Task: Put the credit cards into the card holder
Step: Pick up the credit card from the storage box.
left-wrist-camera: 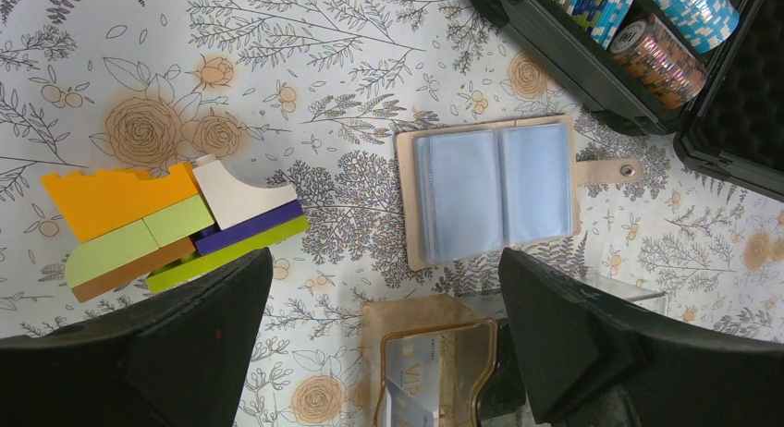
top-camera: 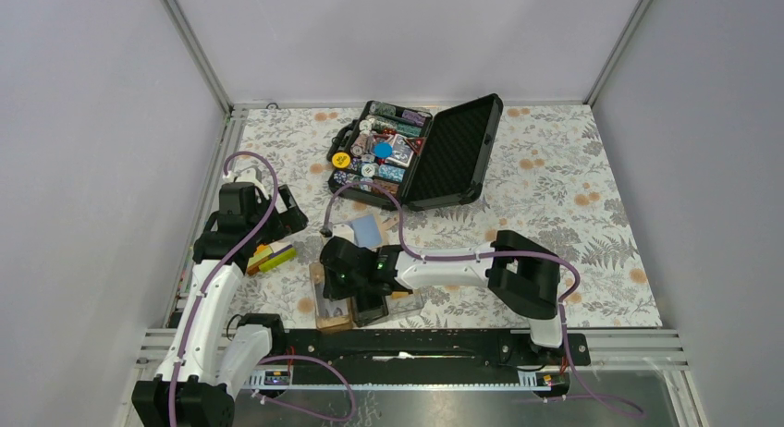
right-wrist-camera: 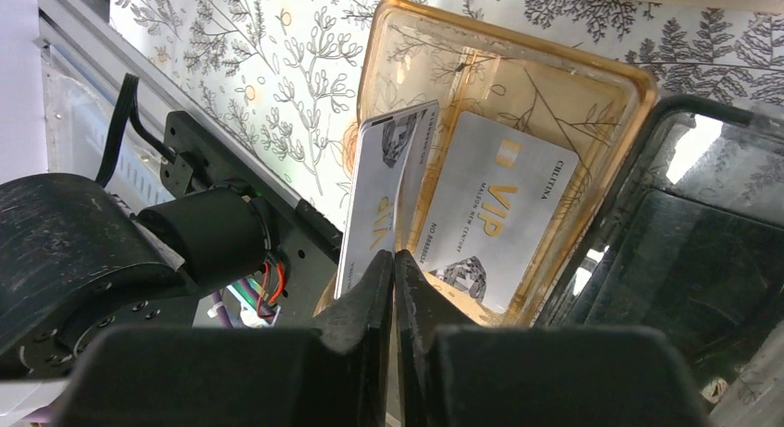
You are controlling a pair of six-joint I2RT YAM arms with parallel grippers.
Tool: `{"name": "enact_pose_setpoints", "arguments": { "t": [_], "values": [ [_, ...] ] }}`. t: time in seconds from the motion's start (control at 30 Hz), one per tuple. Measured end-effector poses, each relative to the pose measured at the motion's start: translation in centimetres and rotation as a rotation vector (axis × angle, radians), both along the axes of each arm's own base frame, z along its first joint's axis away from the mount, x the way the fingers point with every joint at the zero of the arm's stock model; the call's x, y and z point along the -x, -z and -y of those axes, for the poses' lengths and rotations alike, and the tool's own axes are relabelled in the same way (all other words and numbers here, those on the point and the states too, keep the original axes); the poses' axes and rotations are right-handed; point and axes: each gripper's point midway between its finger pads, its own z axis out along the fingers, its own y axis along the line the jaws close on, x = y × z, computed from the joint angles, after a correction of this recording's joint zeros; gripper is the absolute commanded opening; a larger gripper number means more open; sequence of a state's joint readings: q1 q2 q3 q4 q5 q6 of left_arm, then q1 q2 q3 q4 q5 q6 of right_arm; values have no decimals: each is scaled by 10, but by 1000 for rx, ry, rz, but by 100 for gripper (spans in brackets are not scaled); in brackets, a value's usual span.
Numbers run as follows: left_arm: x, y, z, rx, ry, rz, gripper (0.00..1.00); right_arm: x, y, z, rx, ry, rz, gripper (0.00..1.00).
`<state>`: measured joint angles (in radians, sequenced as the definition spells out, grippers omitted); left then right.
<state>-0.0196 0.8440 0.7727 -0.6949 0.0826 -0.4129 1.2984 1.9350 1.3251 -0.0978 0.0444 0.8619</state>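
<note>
Floral tablecloth is bearing the card holder at near centre. The right gripper is pinching a credit card upright in a brown box, and the left gripper is hanging splayed.

Here's the table, covered edge to edge in a pale floral cloth with orange blooms. At the far middle sits a black case, open, lid tipped back to the right, the tray side packed with chips. Just in front of it a tan wallet lies open flat, blue sleeves up, its snap strap pointing toward the case. Off to the left, a stack of blocks, orange, green, white, purple. Nearest the front edge, just beside the wallet, the plastic boxes.
</note>
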Motion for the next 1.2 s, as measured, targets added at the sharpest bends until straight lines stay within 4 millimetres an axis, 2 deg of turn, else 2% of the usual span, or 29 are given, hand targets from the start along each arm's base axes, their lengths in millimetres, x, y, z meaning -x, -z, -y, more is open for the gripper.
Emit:
{"name": "enact_pose_setpoints", "arguments": {
  "t": [0.33,0.83,1.2],
  "values": [
    [0,0,0,-2,2,1,99,5,-14,-10,-25,-29,23,3],
    [0,0,0,-2,2,0,99,-3,-35,-3,9,-7,121,0],
    [-2,1,6,48,-11,4,99,-25,-97,13,-50,37,279,0]
  ]
}}
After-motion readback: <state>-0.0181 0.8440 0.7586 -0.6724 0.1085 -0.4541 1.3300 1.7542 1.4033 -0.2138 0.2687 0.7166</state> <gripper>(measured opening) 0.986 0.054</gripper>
